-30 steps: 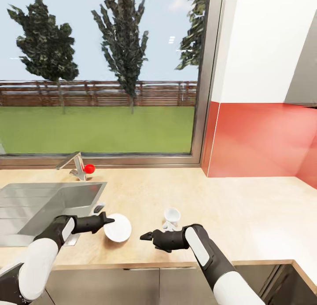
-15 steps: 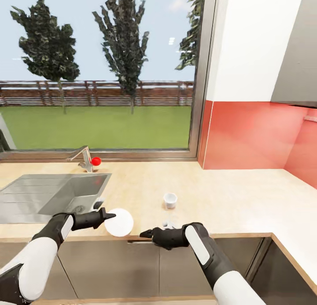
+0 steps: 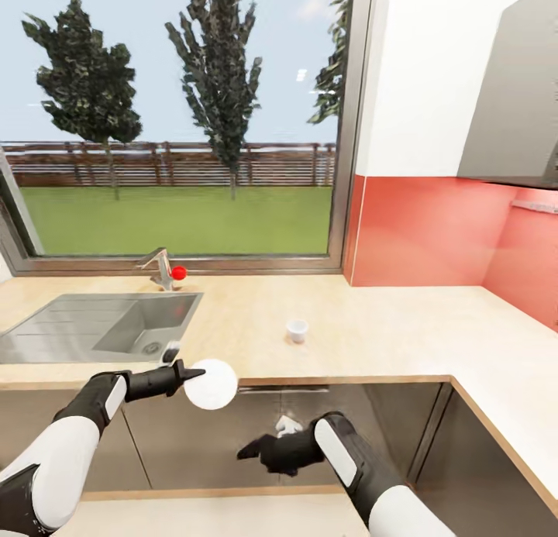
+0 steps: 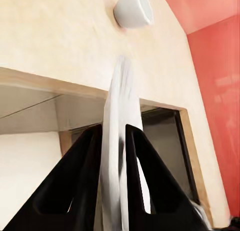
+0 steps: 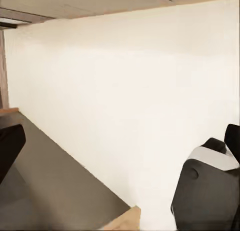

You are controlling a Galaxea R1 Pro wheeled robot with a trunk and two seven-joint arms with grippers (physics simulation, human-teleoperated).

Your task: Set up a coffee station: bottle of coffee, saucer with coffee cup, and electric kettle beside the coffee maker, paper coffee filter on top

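Note:
My left gripper (image 3: pixel 188 375) is shut on the rim of the white saucer (image 3: pixel 210 383), holding it in the air just in front of the countertop (image 3: pixel 372 335) edge. In the left wrist view the saucer (image 4: pixel 119 116) stands edge-on between the black fingers (image 4: pixel 87 161). The small white coffee cup (image 3: pixel 297 329) sits upright on the countertop, beyond the saucer, and shows there as well (image 4: pixel 132 10). My right gripper (image 3: pixel 249 449) hangs open and empty, low in front of the cabinet fronts. The coffee maker, bottle of coffee, paper coffee filter and electric kettle are out of view.
A steel sink (image 3: pixel 85 328) is set into the worktop at the left, with a tap and red knob (image 3: pixel 166 270) behind it under a large window. A red backsplash (image 3: pixel 418 227) and a grey wall unit (image 3: pixel 515 103) are at the right. Grey cabinet fronts (image 3: pixel 194 436) run below.
The whole view has pulled back from the counter and swung a little right. The saucer has come off the worktop past its edge. My right arm has dropped lower. The cup stays put.

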